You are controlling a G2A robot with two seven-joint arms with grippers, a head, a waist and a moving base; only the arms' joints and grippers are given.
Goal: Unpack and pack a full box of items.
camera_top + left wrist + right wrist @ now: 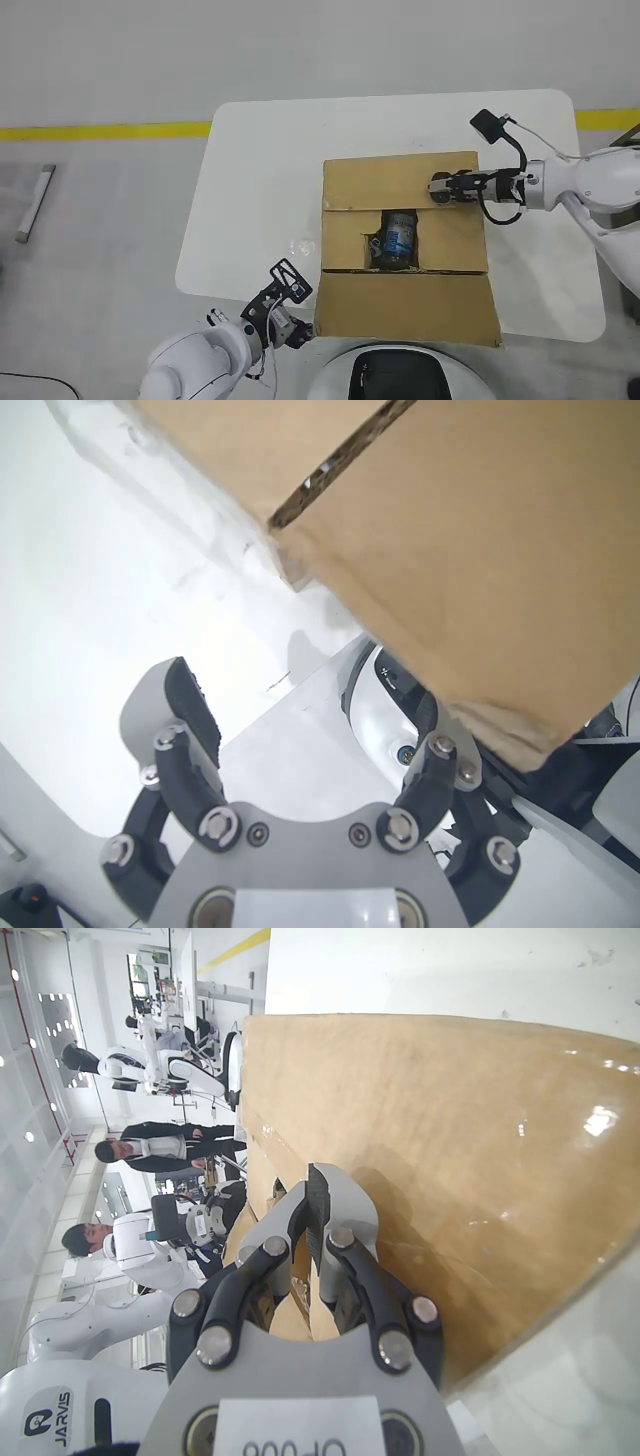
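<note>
— Where's the box?
— The box (405,300) sits on the white desk (260,180) with its flaps spread. A dark, blue-labelled item (400,240) lies inside.
— And the right fingers?
— The right fingers (350,1208) are pinched together over a cardboard flap at the box's far right side.
— The left?
— The left fingers (192,700) are spread wide just off the near left corner, and the cardboard overlaps one of them.
</note>
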